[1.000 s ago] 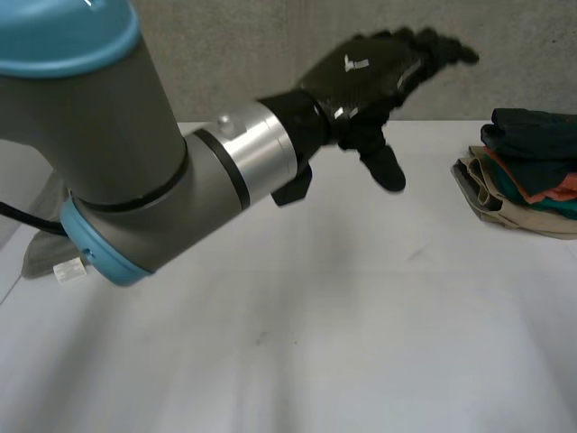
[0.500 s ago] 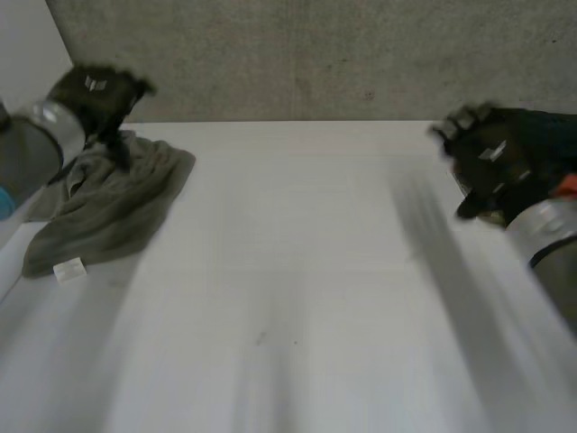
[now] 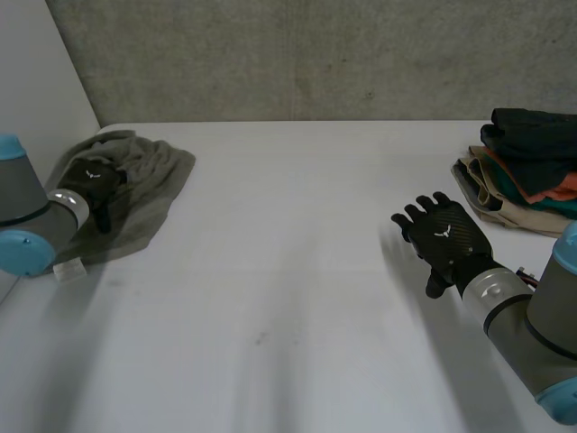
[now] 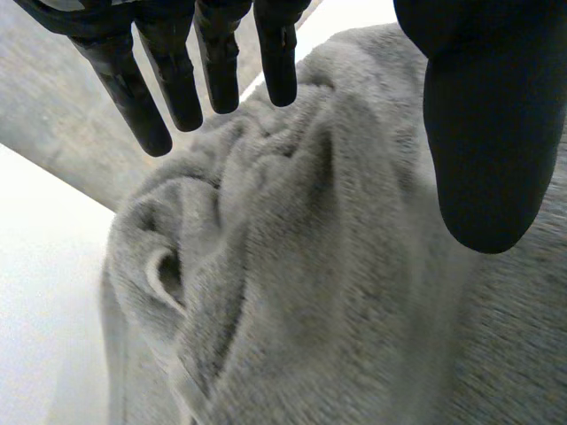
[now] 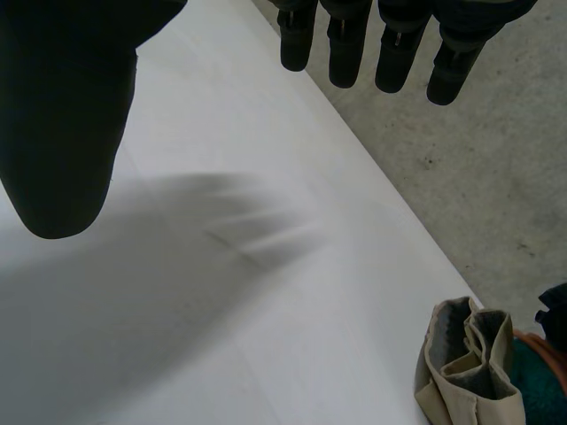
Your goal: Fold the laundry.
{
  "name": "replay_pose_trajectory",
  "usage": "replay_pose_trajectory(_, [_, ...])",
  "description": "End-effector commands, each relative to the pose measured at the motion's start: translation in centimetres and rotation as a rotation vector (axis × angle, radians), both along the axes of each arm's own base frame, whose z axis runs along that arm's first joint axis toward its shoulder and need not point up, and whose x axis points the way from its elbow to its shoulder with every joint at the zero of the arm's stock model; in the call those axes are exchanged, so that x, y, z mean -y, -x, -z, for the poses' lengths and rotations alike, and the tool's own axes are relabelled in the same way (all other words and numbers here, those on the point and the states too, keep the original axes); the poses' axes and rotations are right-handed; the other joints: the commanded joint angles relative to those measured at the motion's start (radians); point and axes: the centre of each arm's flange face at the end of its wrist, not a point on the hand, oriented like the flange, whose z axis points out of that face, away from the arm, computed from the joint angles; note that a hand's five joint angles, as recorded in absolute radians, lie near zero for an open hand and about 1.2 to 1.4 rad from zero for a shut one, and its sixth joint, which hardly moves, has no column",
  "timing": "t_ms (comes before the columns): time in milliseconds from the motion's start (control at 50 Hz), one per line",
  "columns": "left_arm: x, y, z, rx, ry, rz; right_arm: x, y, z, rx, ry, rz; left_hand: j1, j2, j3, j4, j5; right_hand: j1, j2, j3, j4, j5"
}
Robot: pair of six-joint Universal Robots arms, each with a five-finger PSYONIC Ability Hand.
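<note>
Head camera: set high, behind and between the arms, facing down and forward over the white table [image 3: 297,271] to the concrete wall [image 3: 315,63]. Left wrist camera: looks along the left hand [image 4: 496,115], very close above the grey cloth [image 4: 292,292], which the head view shares at the table's far left. Right wrist camera: farther off the surface, looks along the right hand [image 5: 62,106] toward the table's far edge and the clothes pile [image 5: 469,381], also in the head view.

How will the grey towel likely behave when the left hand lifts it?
Probably floppy: the towel lies crumpled in soft folds under the left hand. Likely grippy, not slippery, given its fuzzy pile.
</note>
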Motion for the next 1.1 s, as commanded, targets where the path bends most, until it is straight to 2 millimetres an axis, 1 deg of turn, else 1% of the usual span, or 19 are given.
replay_pose_trajectory(20, [1.7, 0.2, 0.8, -0.006, 0.1, 0.016, -0.1, 0.3, 0.4, -0.004, -0.014, 0.01, 0.132, 0.141, 0.14, 0.134, 0.136, -0.053, -0.043, -0.035, -0.036, -0.044])
replay_pose_trajectory(180, [3.1, 0.3, 2.1, -0.01, 0.124, 0.031, -0.5, 0.6, 0.8, -0.009, -0.03, 0.016, 0.484, 0.493, 0.492, 0.486, 0.488, -0.053, -0.043, -0.035, -0.036, -0.044])
replay_pose_trajectory(280, [4.0, 0.2, 2.4, -0.014, 0.148, 0.027, -0.6, 0.8, 0.7, -0.011, -0.03, 0.025, 1.073, 1.081, 1.08, 1.075, 1.076, -0.053, -0.043, -0.035, -0.036, -0.044])
replay_pose_trajectory(400, [3.8, 1.2, 1.4, -0.028, 0.163, 0.04, -0.6, 0.9, 0.0, -0.008, -0.008, 0.04, 1.074, 1.083, 1.082, 1.077, 1.078, -0.053, -0.043, -0.035, -0.036, -0.044])
replay_pose_trajectory(460, [3.0, 3.0, -2.3, -0.099, 0.201, 0.06, -0.6, 1.0, -0.2, -0.006, 0.0, 0.043, 1.074, 1.083, 1.082, 1.077, 1.078, -0.053, -0.043, -0.035, -0.036, -0.044])
replay_pose_trajectory(480, [1.9, 4.1, -5.0, -0.168, 0.214, 0.076, -0.6, 1.0, -0.3, -0.005, 0.003, 0.043, 1.074, 1.083, 1.082, 1.077, 1.078, -0.053, -0.043, -0.035, -0.036, -0.044])
replay_pose_trajectory(600, [-3.2, 6.9, -14.0, -0.439, 0.25, 0.134, -0.8, 1.1, -0.9, 0.003, 0.021, 0.042, 1.074, 1.083, 1.082, 1.077, 1.078, -0.053, -0.043, -0.035, -0.036, -0.044])
replay_pose_trajectory(620, [-5.1, 7.9, -16.4, -0.517, 0.26, 0.163, -0.8, 1.1, -1.0, 0.004, 0.024, 0.042, 1.074, 1.083, 1.082, 1.077, 1.078, -0.053, -0.043, -0.035, -0.036, -0.044])
replay_pose_trajectory(680, [-8.2, 9.5, -19.3, -0.625, 0.261, 0.221, -0.8, 1.0, -1.2, 0.012, 0.029, 0.042, 1.074, 1.083, 1.082, 1.077, 1.078, -0.053, -0.043, -0.035, -0.036, -0.044])
replay_pose_trajectory(740, [-13.3, 12.8, -21.4, -0.744, 0.204, 0.346, -0.7, 1.1, -1.3, 0.013, 0.033, 0.045, 1.074, 1.083, 1.082, 1.077, 1.078, -0.053, -0.043, -0.035, -0.036, -0.044])
replay_pose_trajectory(800, [-16.1, 14.9, -20.9, -0.767, 0.144, 0.414, -0.8, 1.1, -1.9, 0.018, 0.049, 0.047, 1.074, 1.083, 1.082, 1.077, 1.078, -0.053, -0.043, -0.035, -0.036, -0.044])
replay_pose_trajectory(820, [-17.6, 16.5, -19.9, -0.766, 0.096, 0.453, -0.8, 1.1, -2.0, 0.021, 0.052, 0.047, 1.074, 1.083, 1.082, 1.077, 1.078, -0.053, -0.043, -0.035, -0.036, -0.044])
replay_pose_trajectory(860, [-19.1, 18.1, -18.7, -0.767, 0.049, 0.486, -0.7, 1.2, -2.4, 0.025, 0.065, 0.05, 1.074, 1.083, 1.082, 1.077, 1.078, -0.053, -0.043, -0.035, -0.036, -0.044])
replay_pose_trajectory(880, [-20.4, 20.0, -16.7, -0.756, -0.016, 0.521, -0.7, 1.2, -2.5, 0.026, 0.068, 0.053, 1.074, 1.083, 1.082, 1.077, 1.078, -0.053, -0.043, -0.035, -0.036, -0.044])
replay_pose_trajectory(940, [-22.5, 23.2, -12.9, -0.728, -0.127, 0.575, -0.1, 2.0, -2.9, 0.027, 0.082, 0.091, 1.074, 1.083, 1.082, 1.077, 1.078, -0.053, -0.043, -0.035, -0.036, -0.044])
replay_pose_trajectory(980, [-25.0, 26.3, -9.9, -0.714, -0.205, 0.627, 0.1, 2.3, -3.0, 0.025, 0.087, 0.117, 1.074, 1.083, 1.082, 1.077, 1.078, -0.053, -0.043, -0.035, -0.036, -0.044])
replay_pose_trajectory(1040, [-26.4, 28.6, -7.7, -0.707, -0.226, 0.653, 0.3, 2.6, -3.1, 0.024, 0.089, 0.137, 1.074, 1.083, 1.082, 1.077, 1.078, -0.053, -0.043, -0.035, -0.036, -0.044])
replay_pose_trajectory(1080, [-25.7, 28.8, -7.7, -0.712, -0.194, 0.642, 0.3, 2.6, -3.0, 0.023, 0.088, 0.137, 1.074, 1.083, 1.082, 1.077, 1.078, -0.053, -0.043, -0.035, -0.036, -0.044])
replay_pose_trajectory(1100, [-25.1, 28.9, -8.2, -0.741, -0.159, 0.626, 0.3, 2.6, -3.0, 0.023, 0.088, 0.137, 0.659, 0.668, 0.667, 0.661, 0.663, -0.053, -0.043, -0.035, -0.036, -0.044])
